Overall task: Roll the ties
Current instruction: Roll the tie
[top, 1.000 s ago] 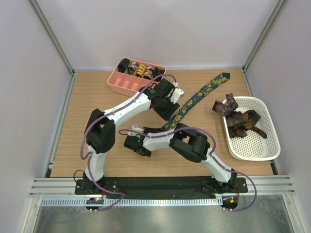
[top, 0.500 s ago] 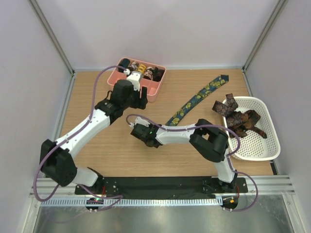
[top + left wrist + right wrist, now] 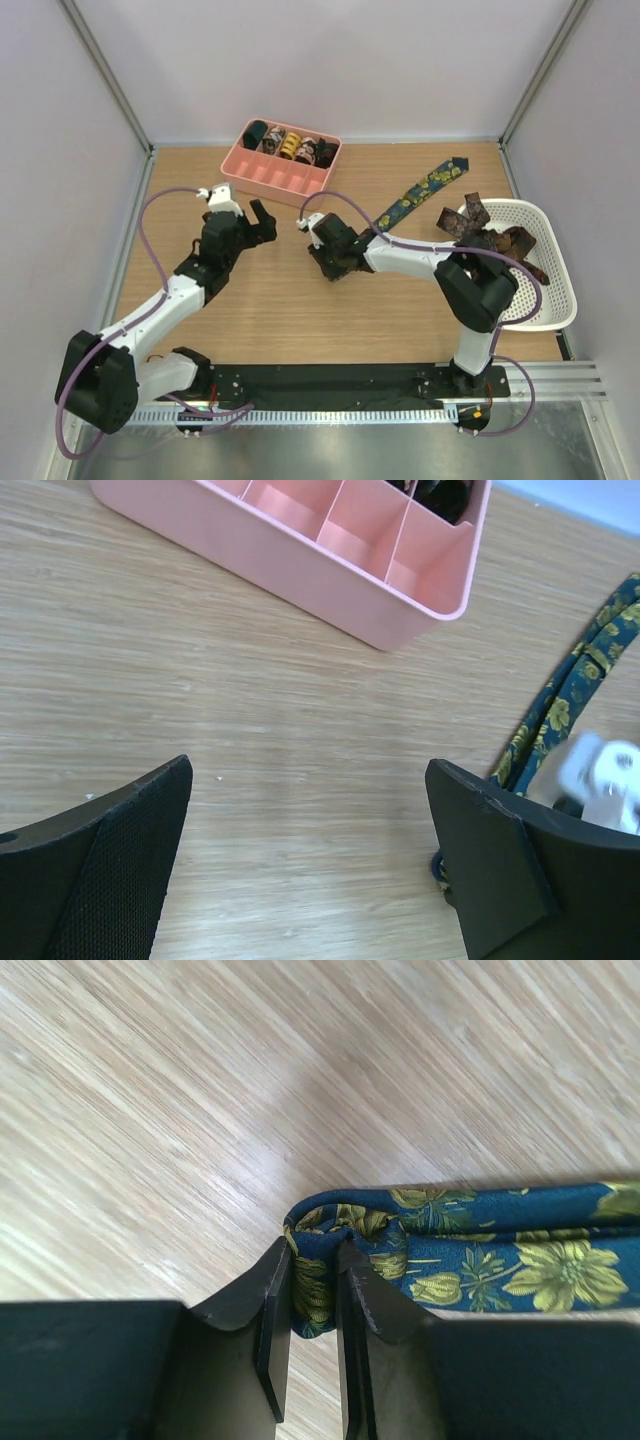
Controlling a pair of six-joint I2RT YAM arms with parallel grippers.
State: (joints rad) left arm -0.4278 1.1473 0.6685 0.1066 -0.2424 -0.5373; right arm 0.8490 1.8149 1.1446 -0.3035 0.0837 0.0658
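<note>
Top view: the long navy fabric necktie with yellow-green print lies diagonally on the wooden tabletop, between the pink plastic compartment tray and the white plastic mesh basket.

Left wrist: the left gripper is spread wide over bare wood, apart from the tray's edge, the necktie and part of the other arm.

Right wrist: the right gripper pinches the necktie's folded end.

A light wood-grain worktop seen from above, boxed in by plain pale lilac-white panels: a back wall, a left wall and a right wall. Slim aluminium posts run up the two far corners. Along the near edge lie a black base plate, a silver rail, a white slotted strip and brushed sheet metal. The light is soft and even.
</note>
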